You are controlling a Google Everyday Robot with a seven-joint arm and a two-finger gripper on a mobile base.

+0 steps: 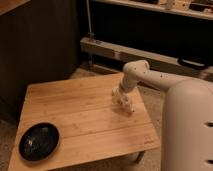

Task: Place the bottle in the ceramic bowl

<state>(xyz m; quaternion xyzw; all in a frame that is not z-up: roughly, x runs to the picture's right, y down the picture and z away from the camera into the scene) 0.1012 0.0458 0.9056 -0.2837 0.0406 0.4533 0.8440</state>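
Note:
The ceramic bowl [39, 141] is round, shallow and glossy black, and sits on the front left corner of the wooden table [80, 110]. My gripper [123, 101] hangs from the white arm [150, 77] and is low over the right part of the table, far to the right of the bowl. A small whitish shape at the gripper's tip, touching or just above the tabletop, looks like the bottle [127, 106]. I cannot separate it clearly from the gripper. No other bottle lies on the table.
My white body [187, 130] fills the right side, next to the table's right edge. A dark wooden cabinet [35, 45] stands behind the table on the left. A low metal rail and shelving [125, 50] run along the back.

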